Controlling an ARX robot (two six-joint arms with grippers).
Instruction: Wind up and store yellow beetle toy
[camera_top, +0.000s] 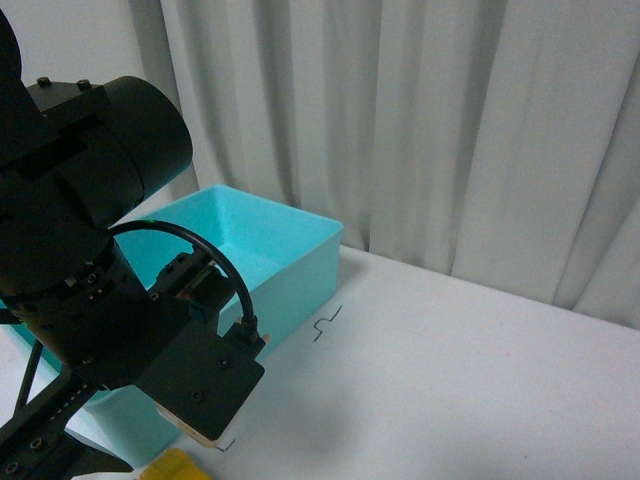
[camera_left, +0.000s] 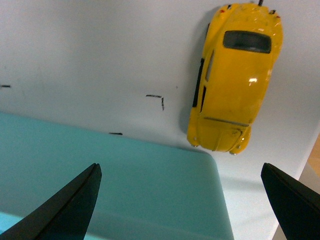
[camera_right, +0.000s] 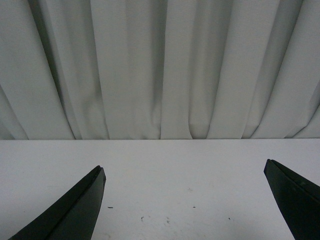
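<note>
Small yellow toy car (camera_left: 234, 75) on the white desk (camera_left: 75, 60) just beside the blue bin (camera_left: 125, 190), whole only in left wrist view, left hand (camera_left: 179, 172) wide and empty, right hand (camera_right: 184, 166) wide, facing curtain (camera_right: 160, 70)

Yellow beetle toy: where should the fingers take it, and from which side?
Across its doors, from above. The yellow beetle toy sits roof up on the table, narrower across the flanks than nose to tail. The fingers of the open left gripper would therefore likely seat best one per side, clear of the teal bin near one end.
</note>
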